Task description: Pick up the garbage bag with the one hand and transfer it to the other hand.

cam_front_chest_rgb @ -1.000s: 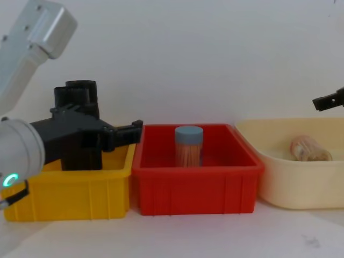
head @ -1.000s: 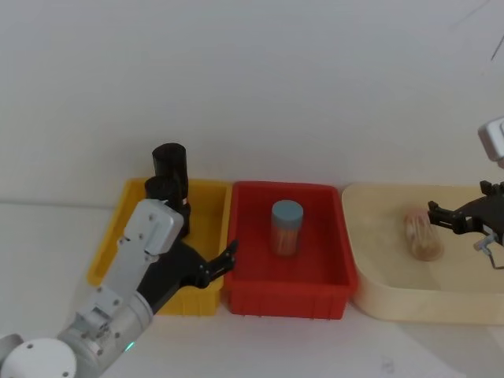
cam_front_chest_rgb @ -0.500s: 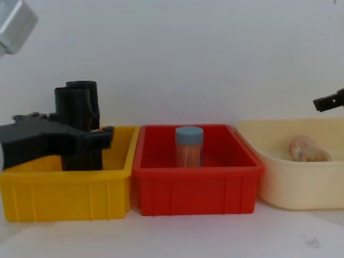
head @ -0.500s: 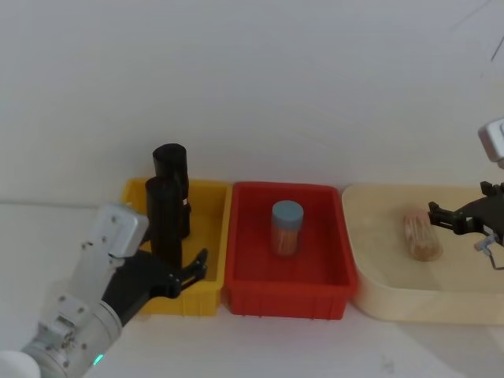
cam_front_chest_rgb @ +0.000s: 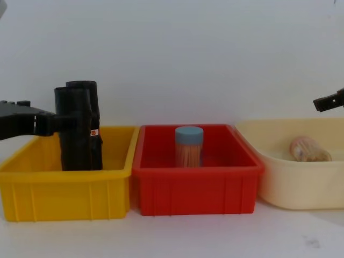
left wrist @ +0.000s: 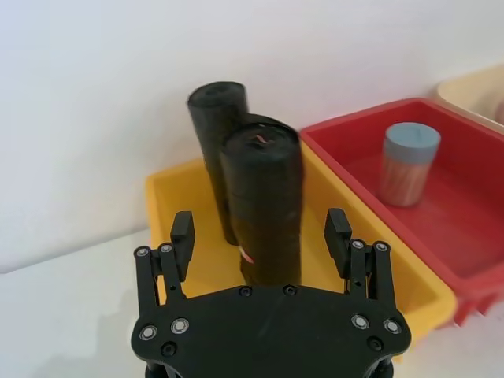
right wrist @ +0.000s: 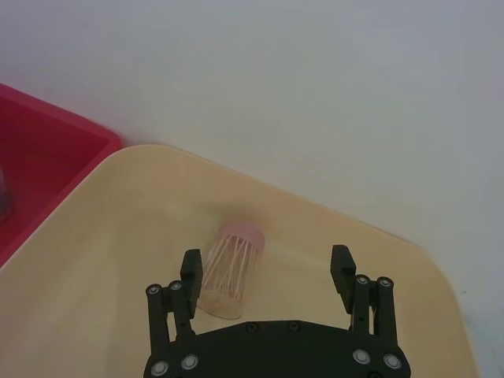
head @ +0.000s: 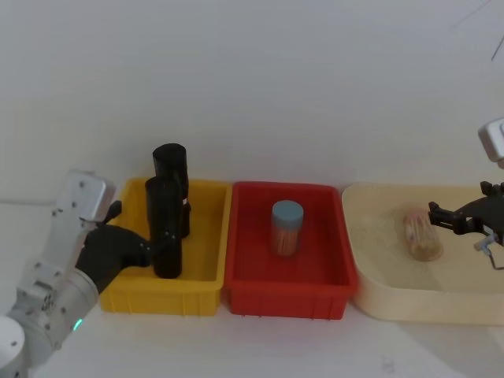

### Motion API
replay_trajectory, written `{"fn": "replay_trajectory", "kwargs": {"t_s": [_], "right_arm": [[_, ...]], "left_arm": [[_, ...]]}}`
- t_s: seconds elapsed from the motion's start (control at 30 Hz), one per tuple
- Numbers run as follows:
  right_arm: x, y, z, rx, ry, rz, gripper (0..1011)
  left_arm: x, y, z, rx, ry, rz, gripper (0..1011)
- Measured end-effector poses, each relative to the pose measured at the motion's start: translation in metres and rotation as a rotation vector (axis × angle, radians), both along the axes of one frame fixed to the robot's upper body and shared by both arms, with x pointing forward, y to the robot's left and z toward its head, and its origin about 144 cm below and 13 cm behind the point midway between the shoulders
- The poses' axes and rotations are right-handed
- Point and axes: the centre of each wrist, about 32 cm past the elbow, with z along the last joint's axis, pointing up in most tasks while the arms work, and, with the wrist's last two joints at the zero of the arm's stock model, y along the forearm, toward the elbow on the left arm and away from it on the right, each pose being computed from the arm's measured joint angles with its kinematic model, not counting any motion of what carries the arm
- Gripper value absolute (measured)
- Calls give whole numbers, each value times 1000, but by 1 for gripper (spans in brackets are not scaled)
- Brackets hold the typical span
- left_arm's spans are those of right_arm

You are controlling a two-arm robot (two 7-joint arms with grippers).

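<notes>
From the yellow bin's (head: 181, 298) left side, left gripper (left wrist: 261, 228) reaches in, jaws wide open either side of the garbage bag (left wrist: 264, 197), not gripping it. Garbage bag stands upright in the bin, second black roll (head: 170, 165) just behind. Well right of the bin, right gripper (right wrist: 265, 258) hangs over cream tray (right wrist: 94, 260), jaws open, empty.

We see the tall black garbage bag roll (head: 164, 213) before the stickered black roll (head: 170, 161), both in the leftmost yellow plastic bin (head: 169, 298).
</notes>
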Motion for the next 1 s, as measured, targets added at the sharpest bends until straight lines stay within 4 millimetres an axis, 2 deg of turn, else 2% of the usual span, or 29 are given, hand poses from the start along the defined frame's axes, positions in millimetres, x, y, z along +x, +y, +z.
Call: {"fn": "replay_trajectory", "kwargs": {"t_s": [0.37, 0.77, 0.93, 1.0], "right_arm": [[0, 0, 0, 0, 0, 0, 1000], [0, 0, 0, 0, 0, 0, 1000], [0, 0, 0, 0, 0, 0, 1000], [0, 0, 0, 0, 0, 0, 1000]], "left_arm": [[29, 6, 6, -19, 37, -34, 1001], [66, 4, 9, -51, 116, -153, 997], [76, 3, 9, -61, 140, -188, 915], [78, 2, 10, -64, 145, -196, 840]]}}
